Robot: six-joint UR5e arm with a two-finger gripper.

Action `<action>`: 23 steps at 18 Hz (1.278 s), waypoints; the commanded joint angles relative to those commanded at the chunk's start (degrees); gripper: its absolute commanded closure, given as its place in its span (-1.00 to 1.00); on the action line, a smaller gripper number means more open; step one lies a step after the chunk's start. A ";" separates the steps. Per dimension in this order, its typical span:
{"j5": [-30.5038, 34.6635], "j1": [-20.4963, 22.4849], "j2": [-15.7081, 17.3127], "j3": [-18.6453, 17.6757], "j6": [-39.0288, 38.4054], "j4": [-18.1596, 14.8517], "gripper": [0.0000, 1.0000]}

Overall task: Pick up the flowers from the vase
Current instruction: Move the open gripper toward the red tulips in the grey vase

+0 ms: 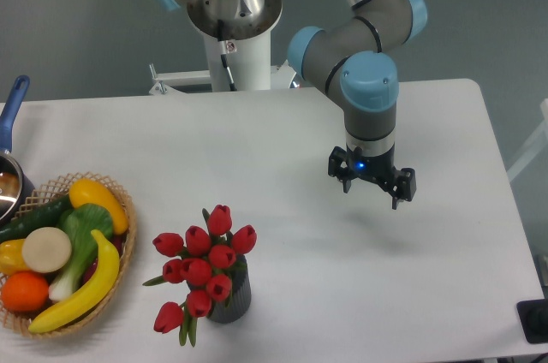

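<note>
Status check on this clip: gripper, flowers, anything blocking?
Gripper open, empty, hovering over bare table right of the flowers. Flowers in the vase, untouched. Nothing between; basket sits to the left.

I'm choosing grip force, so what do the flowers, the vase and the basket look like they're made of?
The flowers: probably artificial, plastic or fabric, since the red heads look uniform and smooth; I can't be sure. The vase: dark grey, matte, hard-looking, maybe ceramic or plastic. The basket: woven wicker, tan, with a visible weave along the rim.
</note>
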 joint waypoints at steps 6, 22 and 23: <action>0.26 -2.81 -1.14 1.49 -1.13 0.00 -1.00; -3.06 -8.61 1.05 1.49 -10.20 8.35 -1.00; -4.73 -8.61 1.75 1.58 -10.20 8.35 -1.00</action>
